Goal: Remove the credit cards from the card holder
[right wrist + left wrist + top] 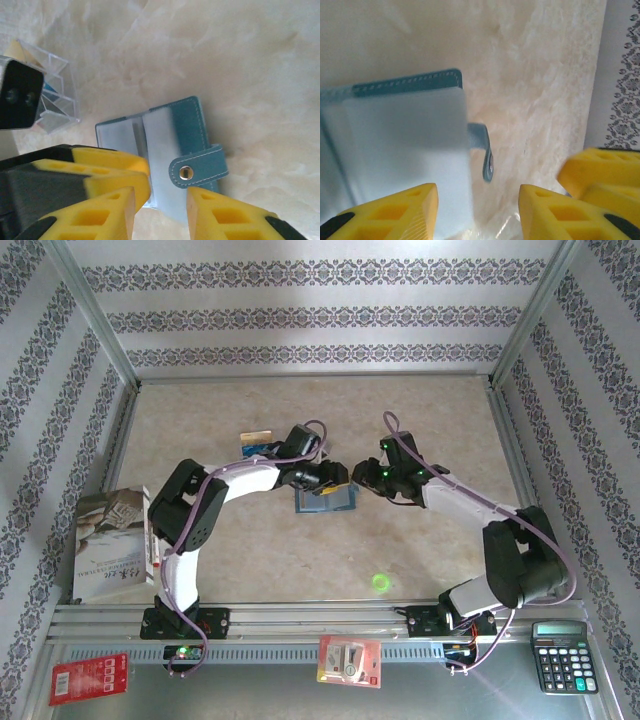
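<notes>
Credit cards (257, 440), a tan one and a blue-printed one, lie on the desk (440, 420) left of centre. They sit behind the left arm and well to the right of a booklet (110, 545) at the desk's left edge.

Just right of the cards, the left claw (335, 480) hangs over the card holder (325, 500). The holder lies flat in the middle of the desk, pale sleeves showing over its slate-blue cover.

In the left wrist view, the left claw (477, 192) stands partly open with nothing clamped. The holder (405, 145) lies beside its left finger, and the side tab (484, 152) curls off the holder's right edge.

The right claw (372, 475) faces the left claw from just beside the holder's right side. In the right wrist view it (162, 195) is also partly open. A corner of the holder (187, 122) reaches into its gap below the snap tab (197, 167); I cannot tell whether the fingers touch it.

Along the near ledge lie a red packet (88, 677), a red-and-white packet (349, 660) and a black calculator (563, 655).
</notes>
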Tool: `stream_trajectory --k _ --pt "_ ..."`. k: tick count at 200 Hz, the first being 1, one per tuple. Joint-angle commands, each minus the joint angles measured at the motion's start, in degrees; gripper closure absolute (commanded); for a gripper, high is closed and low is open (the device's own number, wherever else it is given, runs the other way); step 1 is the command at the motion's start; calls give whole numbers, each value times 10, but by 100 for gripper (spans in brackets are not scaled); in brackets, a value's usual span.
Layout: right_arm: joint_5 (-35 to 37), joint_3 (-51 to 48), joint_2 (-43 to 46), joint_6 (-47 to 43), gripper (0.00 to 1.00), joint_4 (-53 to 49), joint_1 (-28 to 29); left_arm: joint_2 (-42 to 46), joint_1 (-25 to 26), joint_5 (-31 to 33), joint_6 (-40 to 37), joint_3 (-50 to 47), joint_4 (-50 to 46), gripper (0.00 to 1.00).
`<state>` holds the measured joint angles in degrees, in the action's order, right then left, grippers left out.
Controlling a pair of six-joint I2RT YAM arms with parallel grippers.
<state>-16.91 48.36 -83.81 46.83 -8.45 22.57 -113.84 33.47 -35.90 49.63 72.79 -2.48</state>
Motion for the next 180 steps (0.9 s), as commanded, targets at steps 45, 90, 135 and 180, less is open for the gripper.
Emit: stream_trajectory --k 45,90,135,180 --pt "56 4 24 -20 66 -43 10 3 0 64 -32 47 -81 51" --pt "107 86 -42 -67 61 -99 91 114 -76 101 -45 -43 -95 47" --pt "113 174 -164 -86 49 -140 153 197 -144 109 -42 -143 -98 42" --pt "145 252 -249 -119 47 -215 180 209 -148 78 -35 -175 -85 41"
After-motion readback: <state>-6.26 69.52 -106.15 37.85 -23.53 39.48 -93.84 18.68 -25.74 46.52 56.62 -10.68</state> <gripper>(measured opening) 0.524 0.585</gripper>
